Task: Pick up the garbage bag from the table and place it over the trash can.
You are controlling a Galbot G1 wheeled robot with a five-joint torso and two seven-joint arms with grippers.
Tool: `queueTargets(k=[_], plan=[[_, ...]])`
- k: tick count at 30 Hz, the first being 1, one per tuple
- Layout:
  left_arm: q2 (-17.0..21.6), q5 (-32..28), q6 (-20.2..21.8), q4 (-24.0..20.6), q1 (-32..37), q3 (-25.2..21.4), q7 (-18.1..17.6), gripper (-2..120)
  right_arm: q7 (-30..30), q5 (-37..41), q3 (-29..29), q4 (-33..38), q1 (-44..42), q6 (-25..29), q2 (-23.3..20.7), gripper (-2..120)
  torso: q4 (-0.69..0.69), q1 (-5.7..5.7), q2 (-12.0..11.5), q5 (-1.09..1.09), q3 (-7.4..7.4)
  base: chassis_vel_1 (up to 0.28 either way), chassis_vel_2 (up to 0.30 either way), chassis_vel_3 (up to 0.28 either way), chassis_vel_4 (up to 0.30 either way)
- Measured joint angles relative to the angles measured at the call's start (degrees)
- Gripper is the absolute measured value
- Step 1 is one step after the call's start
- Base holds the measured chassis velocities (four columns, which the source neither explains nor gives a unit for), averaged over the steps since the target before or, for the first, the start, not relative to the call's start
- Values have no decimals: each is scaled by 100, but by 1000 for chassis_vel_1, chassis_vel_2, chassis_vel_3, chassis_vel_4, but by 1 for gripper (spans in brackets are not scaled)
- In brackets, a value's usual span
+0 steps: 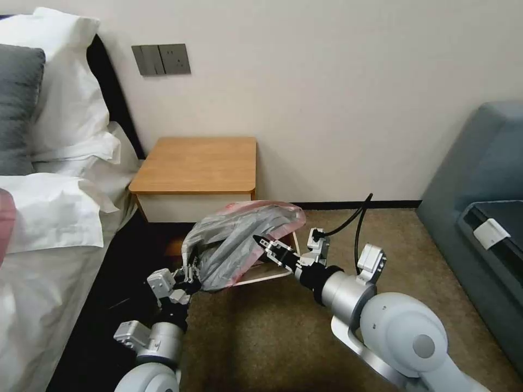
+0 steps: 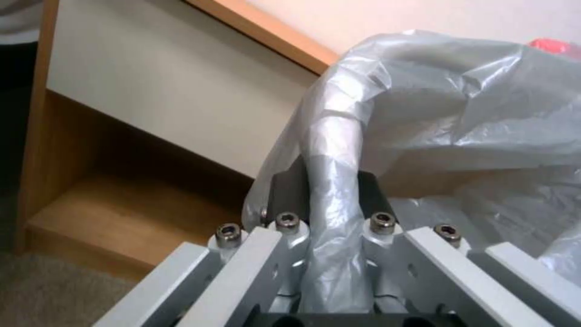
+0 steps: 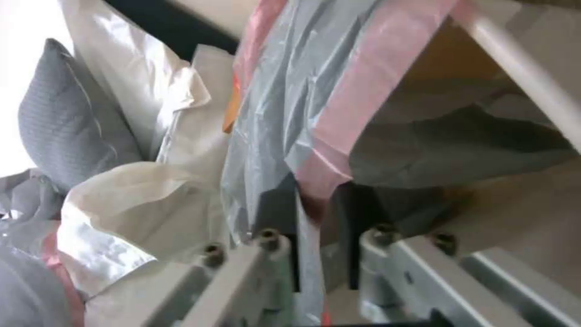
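Head view: both arms hold the garbage bag [image 1: 239, 242] spread over the trash can [image 1: 272, 276] on the carpet in front of the table [image 1: 196, 163], 1 gripper per side so the mouth stays wide enough for the rim. Left gripper [image 1: 188, 275] is clamped on a bunched strip of grey film, clear in the left wrist view. Right gripper [image 1: 260, 241] is still closing on the pinkish-red edge between its jaws. Bag is off the table, draped loosely, probably not seated all round yet.
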Motion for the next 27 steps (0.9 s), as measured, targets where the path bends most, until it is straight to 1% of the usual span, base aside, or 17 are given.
queueTargets(k=[2, 9, 12, 13, 16, 19, 24, 27], plan=[[0, -3, 0, 0, -5, 1, 0, 5, -6, -58, -32, -17, -16, 0, 11, 0, 0, 0, 0, 0, 0, 0, 0, 0, 0], [-14, -15, 1, 0, -17, 2, -14, 5, -10, -172, -75, -6, -80, 2, 23, 0, 0, 0, 0, 0, 0, 0, 0, 0, 0], [-9, -52, 1, 0, -41, -48, -35, 5, 40, -174, -68, 187, -270, 4, -44, 0, 0, 0, 0, 0, 0, 0, 0, 0, 0], [-3, -93, 2, 16, -77, -67, -55, 5, 104, -183, -48, 334, -462, 5, -67, 0, -1, 0, 0, 0, 0, 0, 0, 0, 0], [-1, -172, 13, 25, -105, -84, -94, 5, 299, -137, 35, 523, -651, 0, -112, 0, 0, 0, 0, 0, 0, 0, 0, 0, 0], [-1, -235, 31, 25, -121, -113, -129, 5, 405, -89, 126, 592, -817, -39, -162, 0, 0, 0, 0, 0, 0, 0, 0, 0, 0], [1, -412, 66, 23, -170, -188, -193, 5, 474, -24, 315, 593, -1191, -149, -159, 0, 0, 0, 0, 0, 0, 0, 0, 0, 0], [3, -494, 92, 14, -186, -200, -219, 5, 477, -38, 332, 540, -1229, -152, -118, 0, 0, 0, 0, 0, 0, 0, 0, 0, 0]])
